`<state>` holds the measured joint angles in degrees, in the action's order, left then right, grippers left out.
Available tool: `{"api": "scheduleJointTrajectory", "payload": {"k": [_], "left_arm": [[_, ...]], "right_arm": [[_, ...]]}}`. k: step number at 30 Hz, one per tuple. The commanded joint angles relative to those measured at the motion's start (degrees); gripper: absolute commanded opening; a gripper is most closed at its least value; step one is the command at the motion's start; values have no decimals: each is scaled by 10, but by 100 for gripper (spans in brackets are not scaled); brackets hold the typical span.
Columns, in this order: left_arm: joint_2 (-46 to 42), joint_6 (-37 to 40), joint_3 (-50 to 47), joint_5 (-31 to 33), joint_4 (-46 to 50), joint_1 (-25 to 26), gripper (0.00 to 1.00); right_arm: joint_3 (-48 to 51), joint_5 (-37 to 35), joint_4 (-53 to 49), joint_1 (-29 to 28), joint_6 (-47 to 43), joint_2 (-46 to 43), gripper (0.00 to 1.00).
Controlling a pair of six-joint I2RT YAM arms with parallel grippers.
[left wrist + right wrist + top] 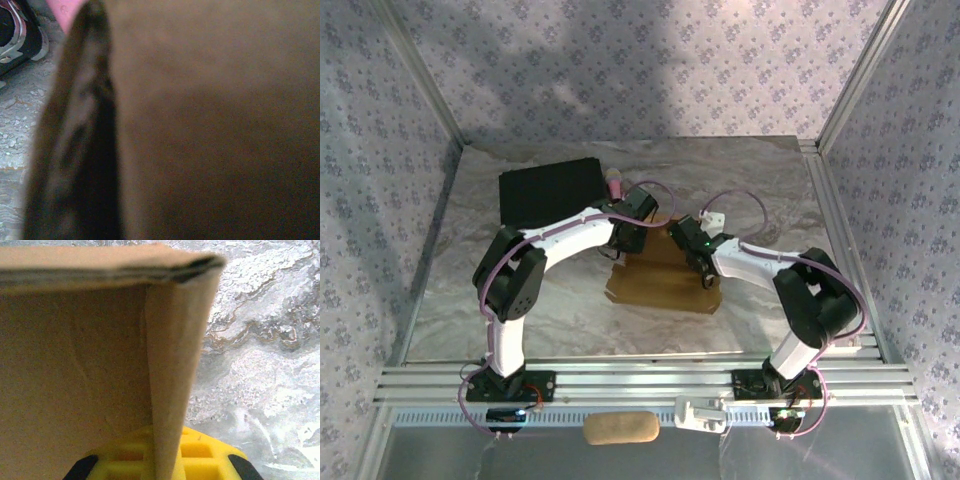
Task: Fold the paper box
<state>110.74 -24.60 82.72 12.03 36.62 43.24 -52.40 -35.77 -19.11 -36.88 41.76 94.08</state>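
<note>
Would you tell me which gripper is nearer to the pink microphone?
Left. The left gripper is at the back-left of the paper box, close in front of the pink microphone; the right gripper is farther off, on the box's right.

A black case (550, 192) lies far left on the table (770, 190) before me, a pink microphone (616, 183) just beside it.

Blurred paper box (215, 125), half-hidden jaws
Up close it smears brown; I cannot tell whether the left gripper (623, 243) is closed; the right gripper (698, 262) is nearly closed.
</note>
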Motion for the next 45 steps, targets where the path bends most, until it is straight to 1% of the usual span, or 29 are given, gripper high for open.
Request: {"api": "scheduleJointTrajectory", "payload": {"k": [1,3,7,10,14,19,25,31,37,45], "left_arm": [[-13,5,13,31,31,0,0],[-14,0,13,36,30,0,0],[-25,1,13,41,26,-1,19],[-42,6,12,35,7,-2,29],[-66,18,7,24,-12,0,34],[-80,23,-18,14,-38,-1,35],[-75,18,-42,-2,-71,0,36],[-53,20,-39,14,-79,0,35],[-28,22,-30,25,-85,0,32],[-22,20,-47,42,-106,1,30]], "right_arm": [[8,-46,-74,-6,11,16,0],[9,-44,-70,-13,8,6,0],[8,-45,-78,-21,8,-8,0],[7,-43,-82,-22,5,-12,0],[7,-45,-88,-23,11,-17,0],[15,-53,-89,-31,22,-30,0],[29,-62,-85,-42,38,-39,0],[31,-65,-86,-48,40,-40,0],[33,-64,-82,-49,38,-44,0],[29,-62,-79,-51,35,-42,0]]}}
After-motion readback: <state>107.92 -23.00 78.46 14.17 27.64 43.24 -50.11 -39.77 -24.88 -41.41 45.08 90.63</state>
